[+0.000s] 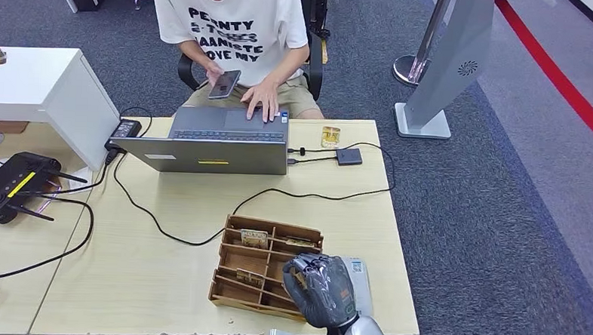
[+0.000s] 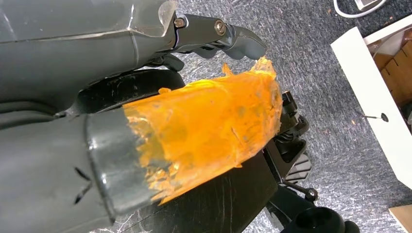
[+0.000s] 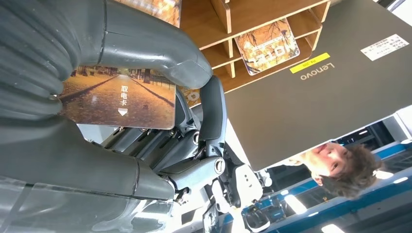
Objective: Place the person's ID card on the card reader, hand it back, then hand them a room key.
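My right hand (image 1: pixel 322 289) hovers over the near right corner of the wooden card organizer (image 1: pixel 231 287). In the right wrist view its thumb and fingers (image 3: pixel 145 46) pinch a room key card (image 3: pixel 119 99) printed with an autumn avenue. More such cards (image 1: pixel 254 237) (image 3: pixel 267 46) lie in the organizer's compartments. A white card reader (image 1: pixel 359 270) peeks out from behind the hand. A small yellowish card (image 1: pixel 330 135) lies beside the laptop (image 1: pixel 211 152). The person (image 1: pixel 231 29) sits behind it, holding a phone (image 1: pixel 225 83). My left hand (image 2: pixel 194 121), its thumb wrapped in orange tape, hangs over the floor holding nothing.
A black cable (image 1: pixel 307 192) runs across the table between the laptop and the organizer. A small black hub (image 1: pixel 348 155) lies to the right of the laptop. A black router (image 1: pixel 13 185) and a white cabinet (image 1: pixel 48 89) stand at the left. A grey floor stand (image 1: pixel 441 76) rises beyond the table.
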Robot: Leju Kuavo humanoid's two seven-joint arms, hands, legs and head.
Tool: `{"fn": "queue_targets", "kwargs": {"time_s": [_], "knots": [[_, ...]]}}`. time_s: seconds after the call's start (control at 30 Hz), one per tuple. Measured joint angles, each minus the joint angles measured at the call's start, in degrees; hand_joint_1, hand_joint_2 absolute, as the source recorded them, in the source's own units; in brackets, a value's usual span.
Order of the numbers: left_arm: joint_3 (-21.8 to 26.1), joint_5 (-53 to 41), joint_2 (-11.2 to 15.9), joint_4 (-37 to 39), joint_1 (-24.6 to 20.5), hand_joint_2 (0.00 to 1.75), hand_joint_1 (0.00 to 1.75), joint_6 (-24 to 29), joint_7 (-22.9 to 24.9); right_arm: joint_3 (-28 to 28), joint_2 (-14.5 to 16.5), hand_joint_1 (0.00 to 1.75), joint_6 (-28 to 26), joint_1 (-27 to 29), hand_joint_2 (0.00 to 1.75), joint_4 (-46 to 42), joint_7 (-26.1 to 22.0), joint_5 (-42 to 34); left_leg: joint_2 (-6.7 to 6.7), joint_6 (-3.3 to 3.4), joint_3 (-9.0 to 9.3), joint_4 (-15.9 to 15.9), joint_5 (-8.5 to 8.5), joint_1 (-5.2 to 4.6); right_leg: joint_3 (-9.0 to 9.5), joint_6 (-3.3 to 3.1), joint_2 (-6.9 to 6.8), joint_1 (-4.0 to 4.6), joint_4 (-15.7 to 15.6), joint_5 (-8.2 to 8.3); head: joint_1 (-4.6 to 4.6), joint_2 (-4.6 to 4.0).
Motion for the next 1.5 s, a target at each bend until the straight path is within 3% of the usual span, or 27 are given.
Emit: {"fn": "queue_targets", "kwargs": {"time_s": [1.0,1.5], "knots": [[0.0,-0.3,0.0,0.0,0.0,0.0,0.0,-0.1,0.0,-3.5,0.5,1.75,0.1,0.0,1.75,-6.9,-0.9,-3.1,0.0,0.0,-0.01,0.0,0.0,0.0,0.0,0.0,0.0,0.0,0.0,0.0,0.0,0.0],[0.0,-1.6,0.0,0.0,0.0,0.0,0.0,-0.4,0.0,-7.9,0.6,1.75,0.9,-6.4,1.75,-12.0,-2.7,-7.4,0.0,0.02,0.01,0.0,0.03,-0.01,0.02,0.0,-0.01,-0.01,0.0,0.03,0.0,0.0]]}}
